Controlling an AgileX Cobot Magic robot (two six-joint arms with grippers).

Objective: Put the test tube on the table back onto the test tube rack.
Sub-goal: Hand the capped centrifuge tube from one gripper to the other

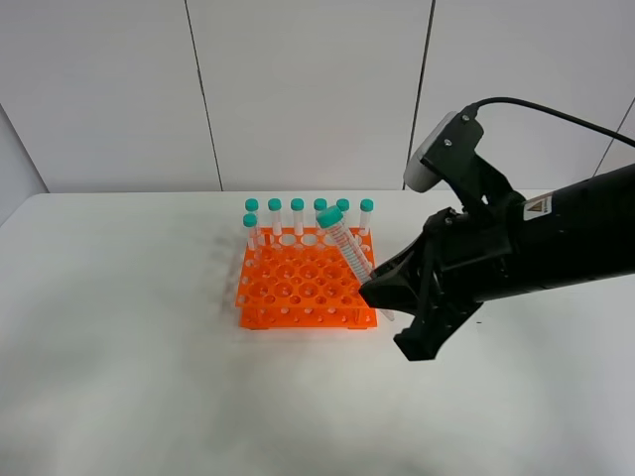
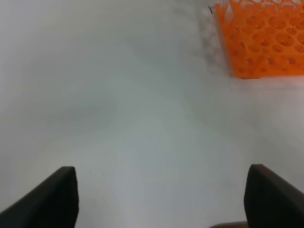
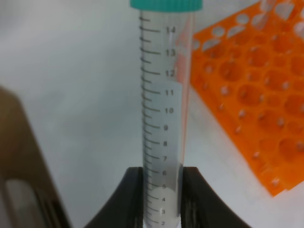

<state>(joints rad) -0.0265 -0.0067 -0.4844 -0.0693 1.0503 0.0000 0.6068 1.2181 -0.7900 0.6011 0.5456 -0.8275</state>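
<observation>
Now test tube (image 3: pixel 164 118) clamped near lower end between right fingers (image 3: pixel 126 199), cap end free; left fingers (image 2: pixel 50 199) wide.

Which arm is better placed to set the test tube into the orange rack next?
Right. Its jaws are shut on the test tube, held tilted by the rack. The left arm's jaws stand open and empty over the table.

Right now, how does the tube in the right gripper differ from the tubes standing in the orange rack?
The held tube is tilted; the racked tubes stand upright. The held tube is clamped near its lower end by the right gripper; the racked tubes sit in holes along the far side of the rack. Both have teal caps and clear bodies.
</observation>
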